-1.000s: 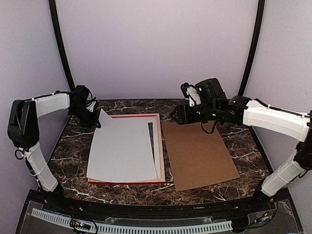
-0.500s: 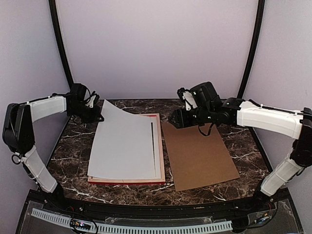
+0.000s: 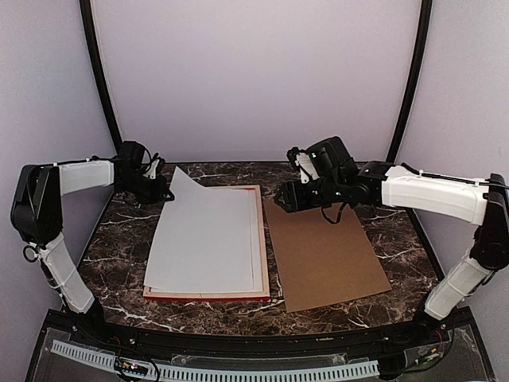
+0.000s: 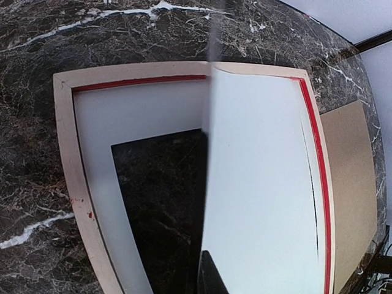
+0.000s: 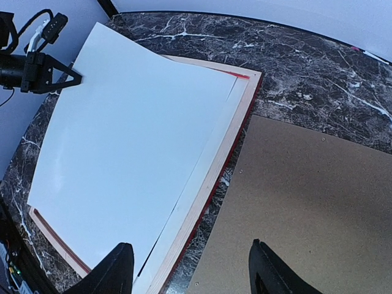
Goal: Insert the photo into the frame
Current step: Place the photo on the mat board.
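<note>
Top external view: the photo point(image 3: 207, 239) lies further right over the frame point(image 3: 265, 247) than before, so seating looks near. Left gripper point(image 3: 166, 195) pinches its left edge; right gripper point(image 3: 285, 199) hovers spread.

Pale lilac walls point(image 3: 254, 72), dark white-veined marble table point(image 3: 119, 239) — black curved poles point(image 3: 99, 76) at either side

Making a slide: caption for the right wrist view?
Left claw holds the photo, white back up, over the frame.
</note>
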`<state>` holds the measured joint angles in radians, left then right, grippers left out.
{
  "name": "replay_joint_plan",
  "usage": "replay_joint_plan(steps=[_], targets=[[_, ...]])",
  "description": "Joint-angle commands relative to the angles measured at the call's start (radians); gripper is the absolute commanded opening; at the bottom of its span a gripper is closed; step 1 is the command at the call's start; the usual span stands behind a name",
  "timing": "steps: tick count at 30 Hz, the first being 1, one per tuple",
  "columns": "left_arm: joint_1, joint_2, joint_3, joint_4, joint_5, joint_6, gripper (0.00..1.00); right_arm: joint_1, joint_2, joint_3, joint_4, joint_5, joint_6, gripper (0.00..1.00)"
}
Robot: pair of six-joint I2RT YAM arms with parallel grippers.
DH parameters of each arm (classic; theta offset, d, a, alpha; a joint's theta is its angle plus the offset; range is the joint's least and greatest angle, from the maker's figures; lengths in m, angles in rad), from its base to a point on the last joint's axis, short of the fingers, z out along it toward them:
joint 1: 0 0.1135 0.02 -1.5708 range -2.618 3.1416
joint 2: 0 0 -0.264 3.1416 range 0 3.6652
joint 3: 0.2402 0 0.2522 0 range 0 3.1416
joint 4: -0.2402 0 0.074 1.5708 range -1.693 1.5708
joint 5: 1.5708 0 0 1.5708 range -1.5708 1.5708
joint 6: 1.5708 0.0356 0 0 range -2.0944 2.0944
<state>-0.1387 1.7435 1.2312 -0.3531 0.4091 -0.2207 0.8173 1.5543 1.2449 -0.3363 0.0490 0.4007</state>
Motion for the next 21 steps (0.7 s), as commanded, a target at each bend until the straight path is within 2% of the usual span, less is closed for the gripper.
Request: replay_joint_plan(steps=[1, 6, 11, 15, 21], targets=[[0.005, 0.014, 0.013, 0.007, 0.018, -0.026, 0.09, -0.006, 0.014, 0.004, 0.039, 0.002, -0.003, 0.65], [0.004, 0.002, 0.001, -0.027, 0.025, -0.052, 0.23, -0.006, 0.023, 0.008, 0.037, 0.002, -0.003, 0.65], [0.005, -0.036, -0.054, -0.007, 0.074, -0.086, 0.27, -0.006, 0.040, 0.018, 0.036, -0.003, -0.005, 0.65], [0.005, -0.074, -0.114, 0.047, 0.132, -0.126, 0.21, -0.006, 0.053, 0.024, 0.033, -0.006, -0.006, 0.65], [0.005, -0.115, -0.142, 0.094, 0.218, -0.167, 0.01, -0.006, 0.057, 0.020, 0.027, 0.005, -0.007, 0.64]])
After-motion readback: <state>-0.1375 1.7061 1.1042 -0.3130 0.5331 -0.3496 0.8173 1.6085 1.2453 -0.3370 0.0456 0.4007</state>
